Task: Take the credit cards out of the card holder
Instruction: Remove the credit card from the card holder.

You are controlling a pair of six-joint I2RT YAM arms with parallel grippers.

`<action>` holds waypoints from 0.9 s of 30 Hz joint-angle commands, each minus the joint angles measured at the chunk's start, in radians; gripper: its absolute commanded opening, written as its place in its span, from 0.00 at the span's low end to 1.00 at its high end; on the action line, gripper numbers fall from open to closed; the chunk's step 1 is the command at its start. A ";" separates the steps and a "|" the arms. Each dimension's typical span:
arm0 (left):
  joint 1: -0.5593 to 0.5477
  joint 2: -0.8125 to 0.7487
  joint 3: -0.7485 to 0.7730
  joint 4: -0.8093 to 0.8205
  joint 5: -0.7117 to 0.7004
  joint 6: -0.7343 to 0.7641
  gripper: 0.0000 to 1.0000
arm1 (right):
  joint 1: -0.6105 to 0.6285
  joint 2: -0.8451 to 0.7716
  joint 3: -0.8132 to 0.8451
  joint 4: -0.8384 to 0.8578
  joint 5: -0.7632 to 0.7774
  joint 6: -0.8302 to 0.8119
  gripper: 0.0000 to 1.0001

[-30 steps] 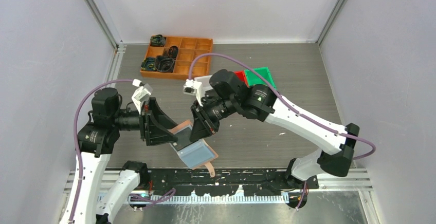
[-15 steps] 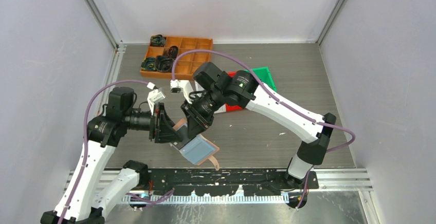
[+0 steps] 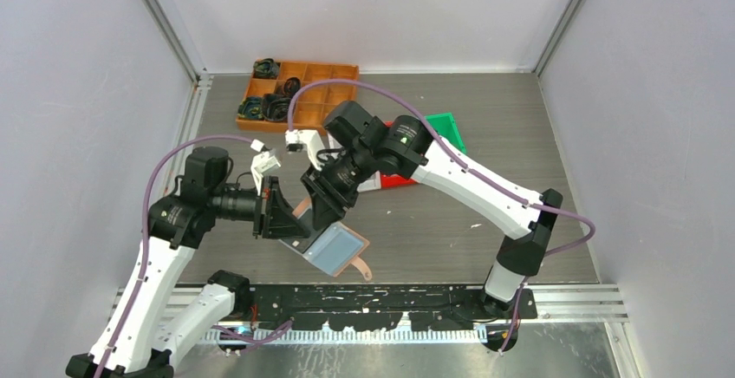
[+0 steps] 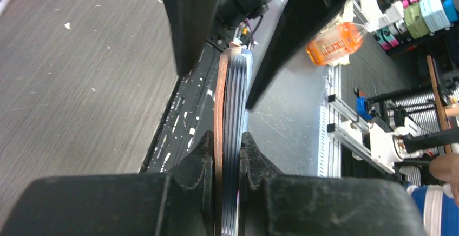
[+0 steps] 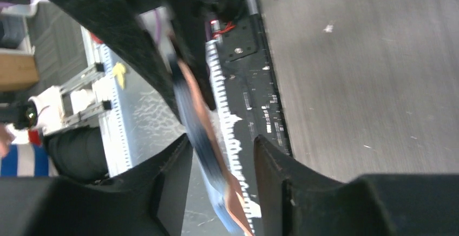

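The left tool (image 4: 227, 149) was clenched on the edge of the card holder (image 3: 334, 249), which was held off the worktop (image 3: 485, 135) near 6 o'clock in the top view, bluish sleeves facing up. The right tool (image 5: 222, 157) was released, jaws apart astride the holder's 11 o'clock end

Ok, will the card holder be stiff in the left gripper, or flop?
Probably floppy: the card holder juts past the left gripper with its snap tab hanging loose. Its stacked clear sleeves look thin and smooth, so they may fan or slip.
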State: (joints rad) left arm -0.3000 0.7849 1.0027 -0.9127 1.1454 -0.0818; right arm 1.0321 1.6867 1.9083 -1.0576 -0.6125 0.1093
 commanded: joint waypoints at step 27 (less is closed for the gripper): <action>0.024 0.010 -0.024 0.413 0.102 -0.482 0.43 | -0.190 -0.512 -0.698 0.853 -0.239 0.488 0.01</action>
State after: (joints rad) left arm -0.2810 0.8013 0.9791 -0.4934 1.1618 -0.6041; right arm 0.8368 1.1412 1.0794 -0.1158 -0.8017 0.6746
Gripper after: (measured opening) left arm 0.413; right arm 0.188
